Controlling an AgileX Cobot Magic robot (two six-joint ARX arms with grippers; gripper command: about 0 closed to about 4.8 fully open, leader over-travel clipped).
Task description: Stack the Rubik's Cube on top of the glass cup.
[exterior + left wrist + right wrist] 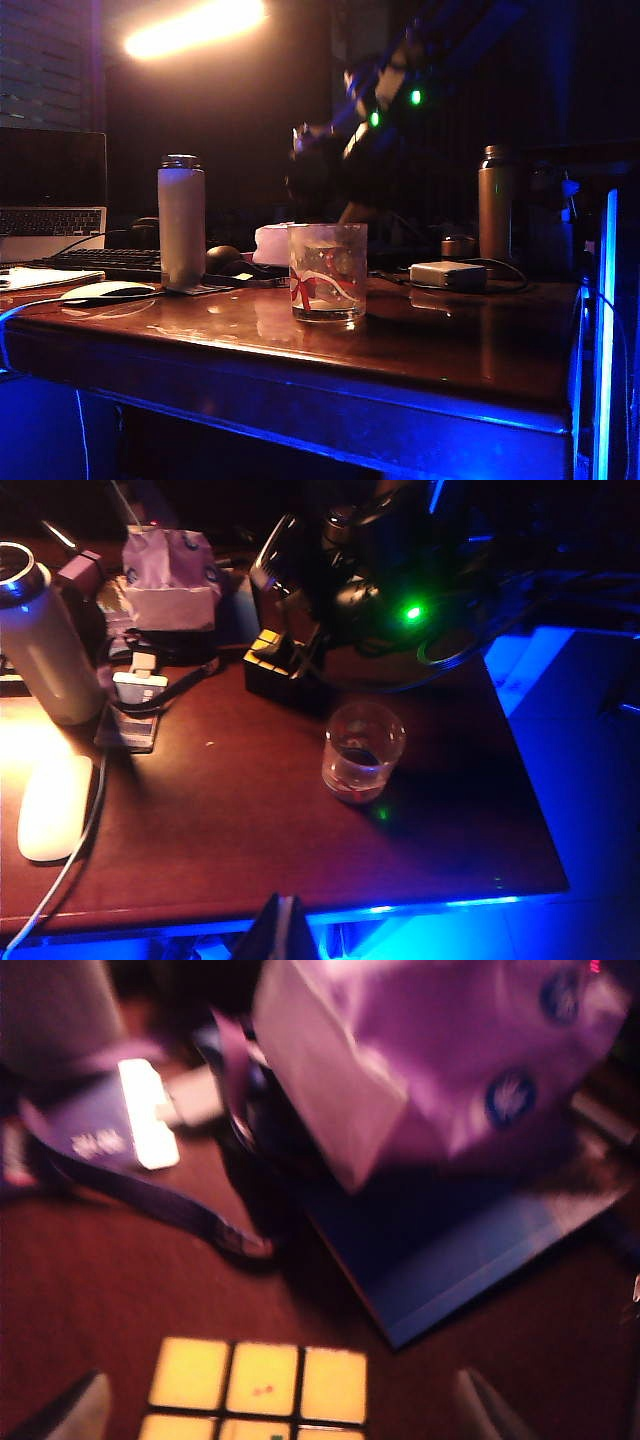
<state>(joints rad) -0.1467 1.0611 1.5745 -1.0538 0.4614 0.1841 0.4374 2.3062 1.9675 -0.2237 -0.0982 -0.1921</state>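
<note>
Glass cup (pixel 327 272), fragile and slick, stands mid-table (pixel 450 345), well clear of the bottles. Cube (pixel 255 1385) sits behind it, rigid and light, best pinched on opposite flat faces. Right gripper (pixel 290 1405) straddles it, jaws spread wide; left gripper (pixel 283 930) hovers at the front edge, closed.

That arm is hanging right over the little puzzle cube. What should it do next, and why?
Probably lower and close. The right pincer has its fingers spread on either side of the Rubik's Cube, which sits on the table behind the glass cup, not yet gripped. The left pincer waits at the table's near edge.
</note>
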